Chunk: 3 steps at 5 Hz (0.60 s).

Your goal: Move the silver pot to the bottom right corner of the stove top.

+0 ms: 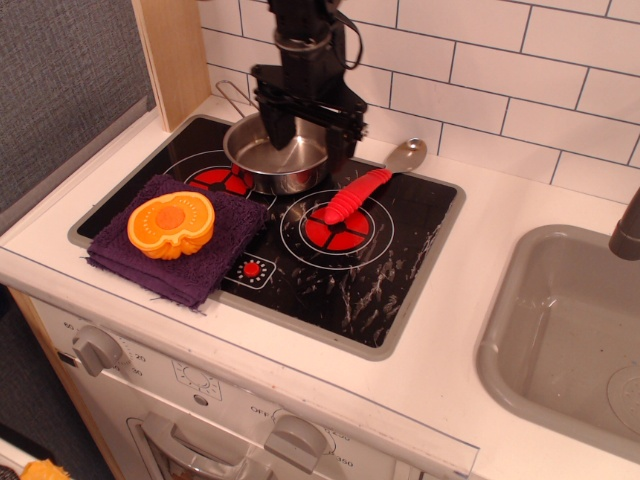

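Observation:
The silver pot (282, 170) stands at the back left of the black stove top (400, 250), partly over the left burner, with its wire handle pointing back-left. My black gripper (309, 135) hangs over the pot's right half with its jaws apart. One finger (279, 125) is down inside the pot. The other finger (341, 135) is at or just outside the right rim. The gripper is open and holds nothing. The arm hides the pot's back rim.
A silver spoon with a red handle (357, 196) lies across the right burner. An orange toy (171, 224) sits on a purple cloth (200, 265) at the stove's front left. A grey sink (570, 320) is on the right, with a tiled wall behind.

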### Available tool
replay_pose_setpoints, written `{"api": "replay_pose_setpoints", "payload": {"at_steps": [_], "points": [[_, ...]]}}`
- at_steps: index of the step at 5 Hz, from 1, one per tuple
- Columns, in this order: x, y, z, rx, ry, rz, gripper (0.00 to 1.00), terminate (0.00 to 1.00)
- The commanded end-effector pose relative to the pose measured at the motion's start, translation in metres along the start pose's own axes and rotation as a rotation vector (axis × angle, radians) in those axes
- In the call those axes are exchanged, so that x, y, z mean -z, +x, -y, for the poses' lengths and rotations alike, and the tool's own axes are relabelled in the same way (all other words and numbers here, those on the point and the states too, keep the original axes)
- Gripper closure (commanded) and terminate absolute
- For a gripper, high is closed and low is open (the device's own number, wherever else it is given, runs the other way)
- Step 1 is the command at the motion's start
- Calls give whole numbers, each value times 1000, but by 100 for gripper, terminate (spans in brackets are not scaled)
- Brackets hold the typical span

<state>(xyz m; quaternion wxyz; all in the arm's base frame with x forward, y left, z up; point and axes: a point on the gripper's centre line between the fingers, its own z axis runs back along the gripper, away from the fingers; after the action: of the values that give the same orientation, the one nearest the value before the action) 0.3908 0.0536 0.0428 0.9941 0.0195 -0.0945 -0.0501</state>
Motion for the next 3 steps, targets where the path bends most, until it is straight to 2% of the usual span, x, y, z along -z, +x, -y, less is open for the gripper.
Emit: {"api": "replay_pose_setpoints", "payload": {"at_steps": [1,2,3], "points": [[-4,15,-3,-16,8,32,0,0],[2,13,-4,-26,11,16,100,0],[8,9,-4,-26,20,-10,100,0]]}}
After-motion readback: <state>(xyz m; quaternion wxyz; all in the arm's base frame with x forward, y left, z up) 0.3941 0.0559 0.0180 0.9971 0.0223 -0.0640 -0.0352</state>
